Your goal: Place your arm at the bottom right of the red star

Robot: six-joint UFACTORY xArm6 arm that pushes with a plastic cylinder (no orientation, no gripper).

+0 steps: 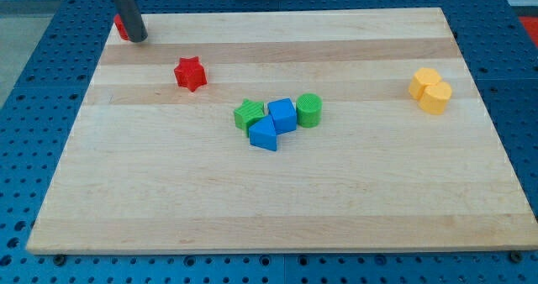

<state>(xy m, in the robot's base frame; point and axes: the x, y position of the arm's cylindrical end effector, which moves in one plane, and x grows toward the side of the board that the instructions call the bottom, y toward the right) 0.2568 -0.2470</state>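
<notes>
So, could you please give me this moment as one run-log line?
my tip: board's top-left corner, beside a red block | red star: lower right of my tip, untouched | goal spot: not reached

Straight rod, dark grey to near black, round in section, plain matte surface. My tip (137,39) blunt and flat-ended, same dark tone as the shaft. Faint lighter sheen along one side. No cables, screws or markings visible. Upper length cut off by the view's top.
</notes>
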